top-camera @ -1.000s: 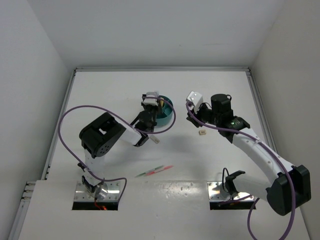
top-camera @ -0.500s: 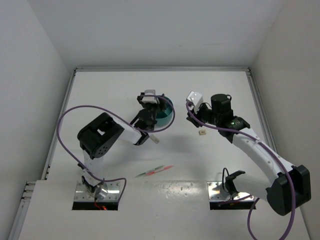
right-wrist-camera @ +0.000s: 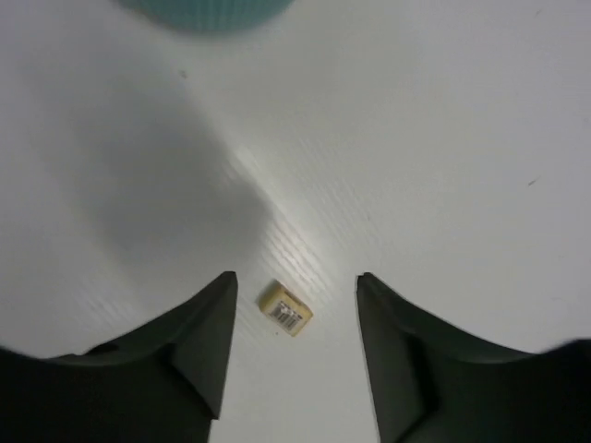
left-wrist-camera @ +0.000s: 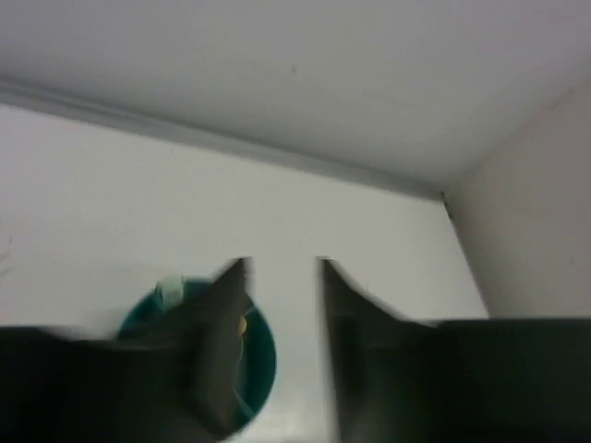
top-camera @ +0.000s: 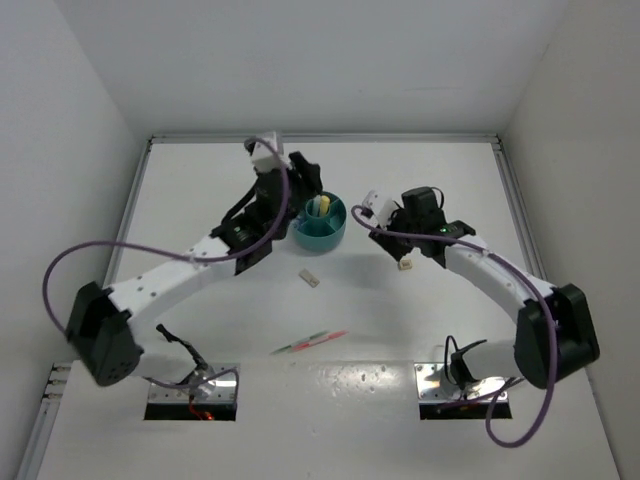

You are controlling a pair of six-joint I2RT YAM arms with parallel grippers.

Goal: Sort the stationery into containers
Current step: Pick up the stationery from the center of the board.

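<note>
The teal bowl [top-camera: 322, 226] stands at the table's middle back, with a yellow stick [top-camera: 322, 207] upright in its central cup. My left gripper [top-camera: 304, 188] hovers well above the bowl's far-left rim, open and empty. In the left wrist view the bowl [left-wrist-camera: 257, 358] lies low, partly behind my left finger [left-wrist-camera: 226, 314]. My right gripper [top-camera: 398, 248] is open above a beige eraser [top-camera: 405, 265]. In the right wrist view that eraser [right-wrist-camera: 284, 309] lies on the table between the fingertips, untouched. A second eraser [top-camera: 311, 279] lies in front of the bowl. Green and pink-red pens [top-camera: 308, 342] lie nearer the bases.
White walls close the table at the back and both sides. The bowl's rim [right-wrist-camera: 203, 9] shows at the top edge of the right wrist view. Purple cables loop off both arms.
My left arm has stretched out and risen from the bowl's left part to well above its far-left rim, uncovering the bowl. My right gripper has shifted slightly over the eraser.
</note>
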